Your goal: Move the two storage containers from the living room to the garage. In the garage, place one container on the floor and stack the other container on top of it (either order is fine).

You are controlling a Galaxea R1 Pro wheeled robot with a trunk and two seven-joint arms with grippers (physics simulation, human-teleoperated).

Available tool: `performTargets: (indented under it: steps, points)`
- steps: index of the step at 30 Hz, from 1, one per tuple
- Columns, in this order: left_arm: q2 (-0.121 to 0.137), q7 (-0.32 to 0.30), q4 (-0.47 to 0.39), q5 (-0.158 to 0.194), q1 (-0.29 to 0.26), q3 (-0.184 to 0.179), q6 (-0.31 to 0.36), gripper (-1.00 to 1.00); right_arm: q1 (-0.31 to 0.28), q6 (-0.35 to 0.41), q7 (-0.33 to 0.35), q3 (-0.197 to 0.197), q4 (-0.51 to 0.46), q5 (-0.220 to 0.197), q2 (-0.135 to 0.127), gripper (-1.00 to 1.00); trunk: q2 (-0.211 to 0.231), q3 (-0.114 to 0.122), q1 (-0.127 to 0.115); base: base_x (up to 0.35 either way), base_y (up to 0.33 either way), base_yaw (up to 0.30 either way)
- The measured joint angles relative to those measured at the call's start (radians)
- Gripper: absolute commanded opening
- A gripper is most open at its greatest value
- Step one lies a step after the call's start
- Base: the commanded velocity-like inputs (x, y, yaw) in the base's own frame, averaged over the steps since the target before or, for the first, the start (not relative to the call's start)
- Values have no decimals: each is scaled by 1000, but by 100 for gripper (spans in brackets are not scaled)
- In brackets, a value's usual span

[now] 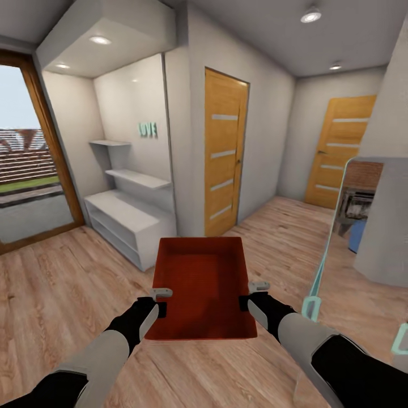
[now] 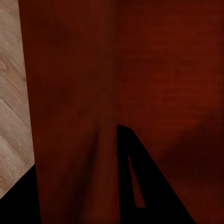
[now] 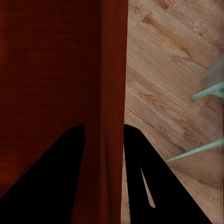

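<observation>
I hold one red-orange lidless storage container [image 1: 201, 283] level in front of me, over light wood-plank flooring. My left gripper [image 1: 160, 303] is shut on its left wall and my right gripper [image 1: 249, 294] is shut on its right wall. In the left wrist view the thin red wall [image 2: 74, 116] runs between the dark fingers [image 2: 144, 196]. The right wrist view has the wall [image 3: 112, 70] pinched between both black fingers [image 3: 154, 182]. The container's inside is empty. The garage is out of view.
A white shelf unit [image 1: 130, 221] stands just ahead to the left. A wood-panelled door [image 1: 224, 153] is straight ahead and another [image 1: 340, 153] down the hallway to the right. A glass door [image 1: 28, 170] is on the left. A teal frame [image 1: 317, 283] stands close on my right.
</observation>
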Motion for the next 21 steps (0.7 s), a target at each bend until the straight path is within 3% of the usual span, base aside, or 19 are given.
performTargets:
  steps: [6,21]
  points:
    - [0,0,0,0,0,1,0,-100,0,0,0,0,0,0,0,-100,0,0,0,322,0,-189]
    - [0,0,0,0,0,1,0,-100,0,0,0,0,0,0,0,-100,0,0,0,322,0,-1]
